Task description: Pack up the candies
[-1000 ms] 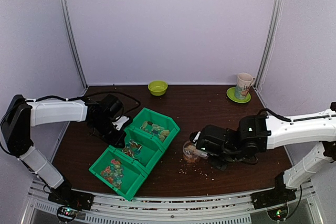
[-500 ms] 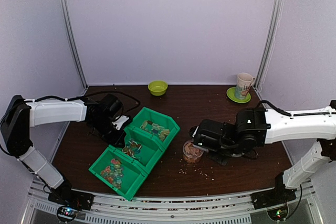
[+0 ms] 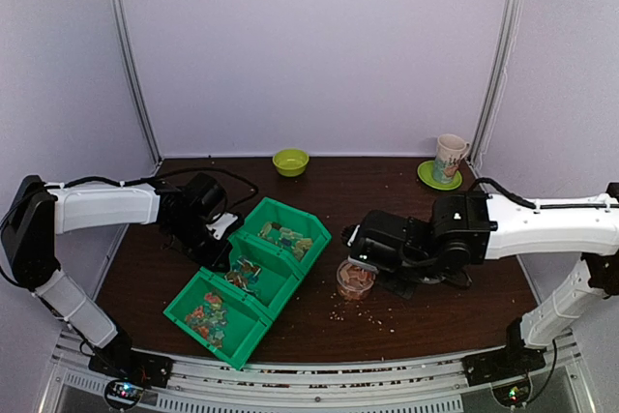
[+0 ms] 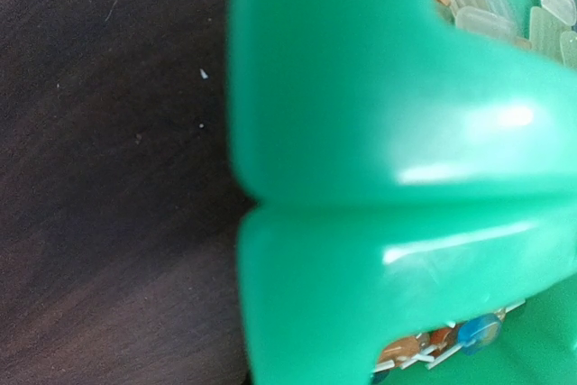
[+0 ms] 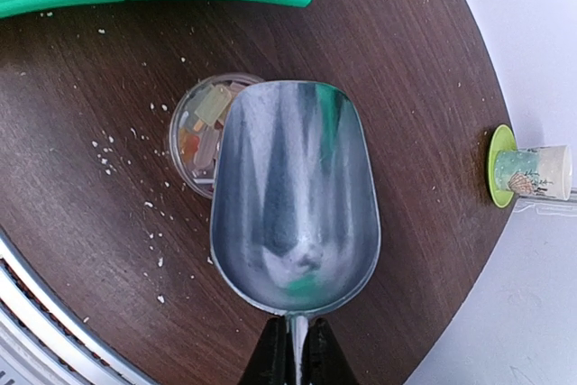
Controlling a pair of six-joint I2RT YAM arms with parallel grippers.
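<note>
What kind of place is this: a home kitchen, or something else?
Probably a robot test cell, not a home: metal frame posts and blank walls enclose the table, a left arm and right arm are mounted at its edge, and green bins hold candies.

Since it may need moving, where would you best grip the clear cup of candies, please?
Probably its round side wall, below the rim, from the near side: the cup stands upright and open-topped, green bins crowd its left, the scoop overhangs it.
</note>
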